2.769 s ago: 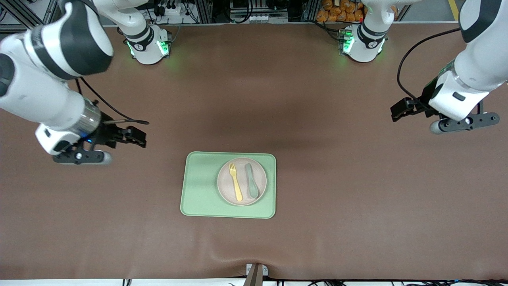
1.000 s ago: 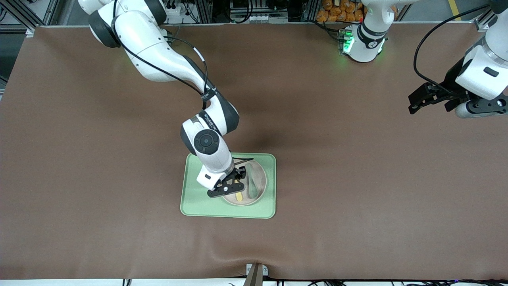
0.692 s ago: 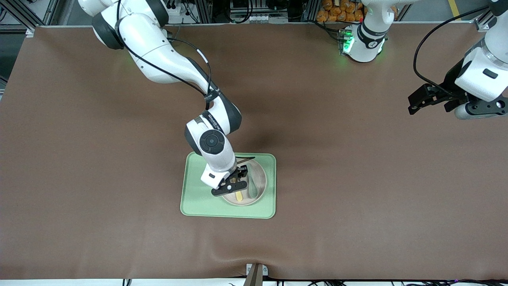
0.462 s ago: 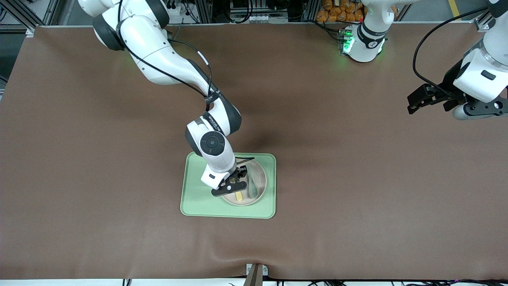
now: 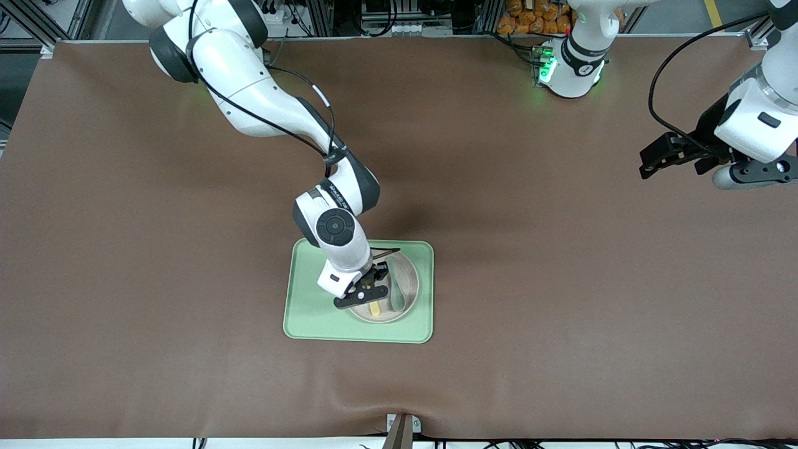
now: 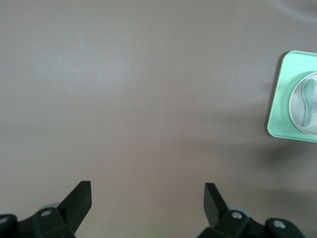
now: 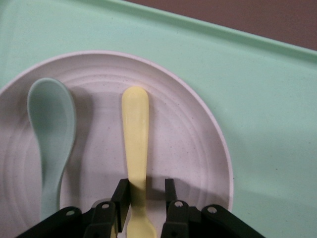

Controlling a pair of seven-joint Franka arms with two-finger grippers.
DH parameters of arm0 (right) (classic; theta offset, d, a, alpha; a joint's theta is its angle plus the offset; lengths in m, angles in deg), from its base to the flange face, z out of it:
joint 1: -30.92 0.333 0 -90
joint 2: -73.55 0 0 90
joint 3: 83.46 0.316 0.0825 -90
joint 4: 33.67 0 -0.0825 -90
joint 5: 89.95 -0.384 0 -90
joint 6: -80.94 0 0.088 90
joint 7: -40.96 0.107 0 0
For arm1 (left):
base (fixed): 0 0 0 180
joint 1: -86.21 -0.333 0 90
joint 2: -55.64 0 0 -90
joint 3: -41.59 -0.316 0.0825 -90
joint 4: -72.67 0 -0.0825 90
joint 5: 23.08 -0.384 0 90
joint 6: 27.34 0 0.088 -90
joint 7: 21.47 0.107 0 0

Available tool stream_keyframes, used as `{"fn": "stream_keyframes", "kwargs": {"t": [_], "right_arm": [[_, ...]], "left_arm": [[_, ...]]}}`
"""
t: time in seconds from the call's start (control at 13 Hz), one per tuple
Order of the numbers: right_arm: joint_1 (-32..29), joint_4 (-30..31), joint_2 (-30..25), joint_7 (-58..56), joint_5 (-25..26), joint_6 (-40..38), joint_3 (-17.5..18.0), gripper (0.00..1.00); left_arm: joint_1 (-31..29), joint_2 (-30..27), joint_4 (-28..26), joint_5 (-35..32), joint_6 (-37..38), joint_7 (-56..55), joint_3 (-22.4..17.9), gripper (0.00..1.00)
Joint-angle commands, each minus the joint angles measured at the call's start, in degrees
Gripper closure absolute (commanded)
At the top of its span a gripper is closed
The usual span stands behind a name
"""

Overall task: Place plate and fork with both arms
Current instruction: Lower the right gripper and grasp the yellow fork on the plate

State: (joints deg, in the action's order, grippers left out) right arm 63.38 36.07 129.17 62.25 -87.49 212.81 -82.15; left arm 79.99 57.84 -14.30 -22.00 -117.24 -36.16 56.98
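Right wrist view: the right gripper point(image 7: 143, 198) is seen low over the plate point(image 7: 188, 148), its fingers a little apart astride the fork point(image 7: 135, 134), one touching. The plate sits in the tray point(image 5: 312, 299), under the spoon point(image 7: 49, 134). The left gripper point(image 5: 676, 159) waits spread wide over the table's point(image 5: 561, 280) left arm end

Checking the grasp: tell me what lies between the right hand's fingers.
The fork's handle lies between the right hand's fingers, over the plate; the right wrist view shows it.

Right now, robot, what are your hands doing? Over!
Right gripper down on the plate, fingers either side of the fork, closing. Left gripper open, waiting over bare table. Spoon lies beside the fork, apart.
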Motion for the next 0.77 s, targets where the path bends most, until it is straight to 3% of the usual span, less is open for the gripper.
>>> {"fn": "stream_keyframes", "kwargs": {"t": [0.0, 0.15, 0.23, 0.69], "right_arm": [[0.50, -1.09, 0.71, 1.11, 1.05, 0.05, -0.25, 0.77], [0.41, -1.53, 0.54, 1.20, 0.96, -0.56, -0.25, 0.96], [0.15, -1.71, 0.36, 1.20, 0.79, -0.82, -0.25, 0.99], [-2.30, -5.40, -1.21, 0.76, -0.61, -7.41, 0.37, 1.00]], "left_arm": [[-0.73, -0.53, -0.04, 1.11, 0.68, -0.43, 0.61, 0.00], [-0.73, -0.71, -0.04, 1.20, 0.77, -0.43, 0.70, 0.00], [-0.73, -0.62, -0.04, 1.11, 0.77, -0.43, 0.70, 0.00], [-0.72, -0.71, -0.04, 1.11, 0.86, -0.52, 0.78, 0.00]]}}
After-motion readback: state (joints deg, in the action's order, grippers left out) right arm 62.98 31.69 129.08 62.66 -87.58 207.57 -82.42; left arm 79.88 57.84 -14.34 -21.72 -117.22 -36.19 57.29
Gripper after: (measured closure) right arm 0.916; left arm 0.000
